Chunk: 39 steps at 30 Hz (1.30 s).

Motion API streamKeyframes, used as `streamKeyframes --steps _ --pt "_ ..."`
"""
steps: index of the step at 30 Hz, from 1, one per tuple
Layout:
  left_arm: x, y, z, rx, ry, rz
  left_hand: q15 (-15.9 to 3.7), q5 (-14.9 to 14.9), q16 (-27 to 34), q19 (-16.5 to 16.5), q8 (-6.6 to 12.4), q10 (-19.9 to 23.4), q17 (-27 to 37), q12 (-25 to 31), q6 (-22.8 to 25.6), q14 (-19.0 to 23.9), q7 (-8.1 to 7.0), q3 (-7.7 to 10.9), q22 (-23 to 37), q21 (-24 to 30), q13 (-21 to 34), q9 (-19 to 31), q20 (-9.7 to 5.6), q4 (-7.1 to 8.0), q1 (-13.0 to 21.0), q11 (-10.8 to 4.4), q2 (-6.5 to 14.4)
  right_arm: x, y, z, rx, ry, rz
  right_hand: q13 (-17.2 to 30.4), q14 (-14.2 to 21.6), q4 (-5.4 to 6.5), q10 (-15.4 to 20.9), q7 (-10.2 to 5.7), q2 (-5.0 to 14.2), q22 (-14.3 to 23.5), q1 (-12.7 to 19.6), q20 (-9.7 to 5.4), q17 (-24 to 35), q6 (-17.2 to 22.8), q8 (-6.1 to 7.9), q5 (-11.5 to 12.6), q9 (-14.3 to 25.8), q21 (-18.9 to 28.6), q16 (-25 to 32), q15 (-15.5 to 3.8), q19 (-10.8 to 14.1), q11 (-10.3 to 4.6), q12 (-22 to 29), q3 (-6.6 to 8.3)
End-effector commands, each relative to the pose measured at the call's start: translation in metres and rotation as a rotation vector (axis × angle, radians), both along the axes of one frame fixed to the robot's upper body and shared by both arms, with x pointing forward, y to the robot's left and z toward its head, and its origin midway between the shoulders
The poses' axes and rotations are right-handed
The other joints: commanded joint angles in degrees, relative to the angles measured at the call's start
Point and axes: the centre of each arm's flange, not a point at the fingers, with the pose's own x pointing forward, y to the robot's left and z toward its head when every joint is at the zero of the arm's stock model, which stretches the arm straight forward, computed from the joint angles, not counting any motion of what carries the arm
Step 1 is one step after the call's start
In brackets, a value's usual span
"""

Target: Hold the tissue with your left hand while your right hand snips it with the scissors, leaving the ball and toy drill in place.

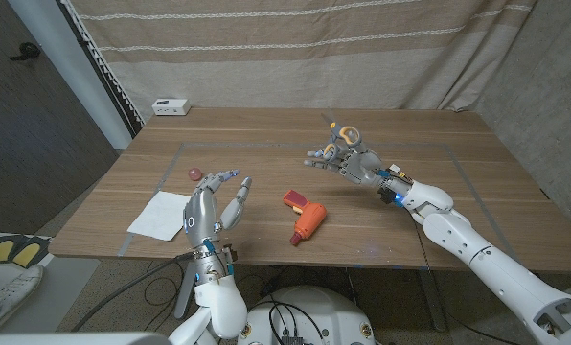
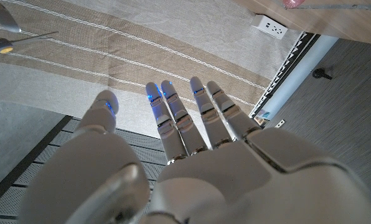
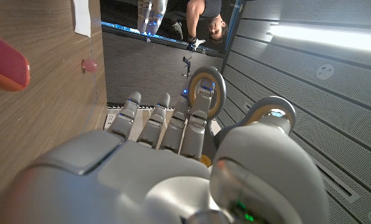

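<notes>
Left hand (image 1: 206,213) hovers over the table edge, fingers spread, holding nothing, beside the tissue (image 1: 160,213). Right hand (image 1: 351,161) grips the scissors (image 1: 343,133), fingers through the handles.

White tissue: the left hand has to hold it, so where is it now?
In the head view the flat white tissue lies near the table's front-left edge, just left of the raised left hand, below the small pink ball.

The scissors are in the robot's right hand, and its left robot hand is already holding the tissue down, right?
Not quite. The scissors are in the right robot hand, but the left robot hand is raised and open beside the tissue, not holding it. The head view shows this.
</notes>
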Motion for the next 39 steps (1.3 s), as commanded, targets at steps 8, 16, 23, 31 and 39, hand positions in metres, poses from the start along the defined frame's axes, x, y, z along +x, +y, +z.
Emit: streamKeyframes --steps 8,16,23,31,39 --pt "-0.01 0.022 0.005 -0.03 -0.001 0.045 -8.89 -0.1 -0.3 0.2 -0.53 0.4 0.1 -0.3 -0.4 0.3 0.79 0.44 0.1 -0.1 0.0 0.2 -4.78 0.01 0.1 -0.1 -0.5 -0.01 0.012 0.0 -0.06 -0.023 0.043 -0.7 0.4 -0.22 0.7 0.23 0.25 0.0 0.3 -0.04 -0.2 0.7 -0.62 0.3 0.0 0.3 0.1 0.24 0.3 0.4 -0.6 0.38" --pt "-0.016 0.034 0.008 -0.043 0.023 0.06 -8.85 -0.1 -0.3 0.2 -0.68 0.2 0.1 -0.4 -0.7 0.3 1.08 0.37 0.1 -0.2 0.0 0.2 -4.58 0.08 -0.2 -0.1 -0.7 -0.014 0.012 -0.004 -0.07 -0.02 0.052 -1.2 0.4 -0.26 0.4 0.25 0.31 0.0 0.3 0.03 -0.4 0.7 -0.99 0.3 0.1 0.3 -0.1 0.25 0.4 0.63 -1.0 0.43" --pt "-0.031 0.049 0.006 -0.02 0.057 0.115 -8.82 -0.2 -0.3 0.1 -1.17 -0.4 0.2 -0.7 -2.2 0.2 1.63 0.21 0.1 -0.2 0.1 0.3 -4.39 0.23 -0.7 -0.06 -0.9 -0.016 0.011 -0.005 -0.079 -0.025 0.057 -1.5 0.4 -0.29 0.4 0.24 0.35 0.0 0.4 0.0 -0.5 0.8 -1.17 0.3 0.1 0.3 -0.1 0.3 0.5 0.56 -1.1 0.46" --pt "-0.034 0.054 -0.001 -0.025 0.1 0.123 -8.79 -0.2 -0.4 -0.2 -1.74 -1.0 0.2 -0.9 -4.8 -0.2 1.66 -0.06 0.1 -0.2 0.1 0.4 -4.13 0.38 -1.4 -0.13 -1.1 -0.019 0.012 -0.006 -0.081 -0.027 0.064 -1.9 0.4 -0.33 0.6 0.24 0.42 0.0 0.3 -0.08 -0.7 1.0 -1.44 0.4 0.1 0.2 -0.3 0.36 0.6 0.54 -1.3 0.51" --pt "-0.027 0.062 -0.005 -0.009 0.173 0.068 -8.56 0.3 -1.0 -1.9 -1.81 -8.3 0.2 -2.3 -11.6 -4.4 1.01 -0.43 0.2 -0.5 0.2 0.6 -2.29 0.29 -2.3 -0.05 -1.2 -0.024 0.014 -0.006 -0.098 -0.033 0.074 -2.3 0.4 -0.32 0.6 0.17 0.44 0.0 0.3 -0.12 -0.9 1.1 -1.68 0.3 0.1 0.2 -0.3 0.4 0.6 0.63 -1.5 0.5"
